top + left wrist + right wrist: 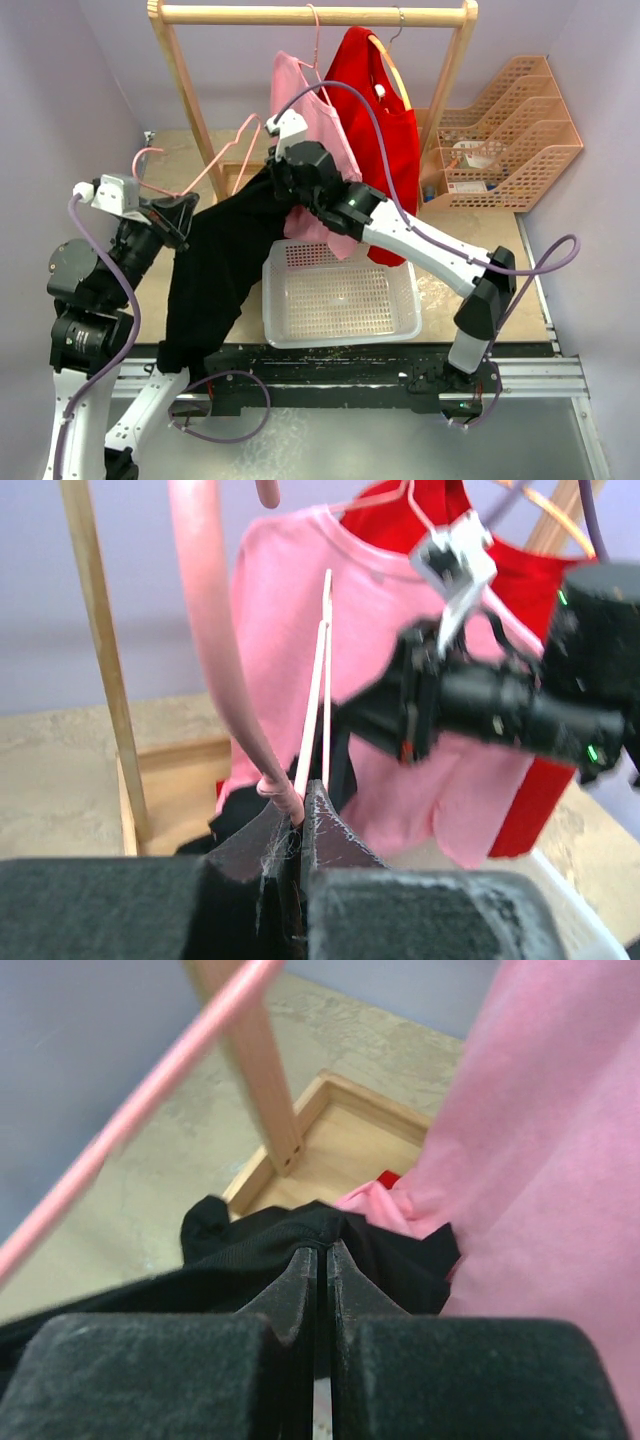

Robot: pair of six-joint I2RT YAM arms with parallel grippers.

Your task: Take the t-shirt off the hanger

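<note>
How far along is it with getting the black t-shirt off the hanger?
Done: pink hanger is off the rack, mostly bare. In hand: left gripper pinches the hanger, right gripper pinches the black t-shirt. Left: one hanger end looks still in the fabric; pull it free.

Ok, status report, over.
Left gripper shut on pink hanger. Right gripper shut on black t-shirt, slung between the two. Pink shirt hangs close beside right gripper.

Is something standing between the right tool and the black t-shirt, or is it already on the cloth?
Nothing visible stands between them. The right tool is shut directly on a fold of the black t-shirt. The pink t-shirt hangs close beside it, seemingly outside the grip.
</note>
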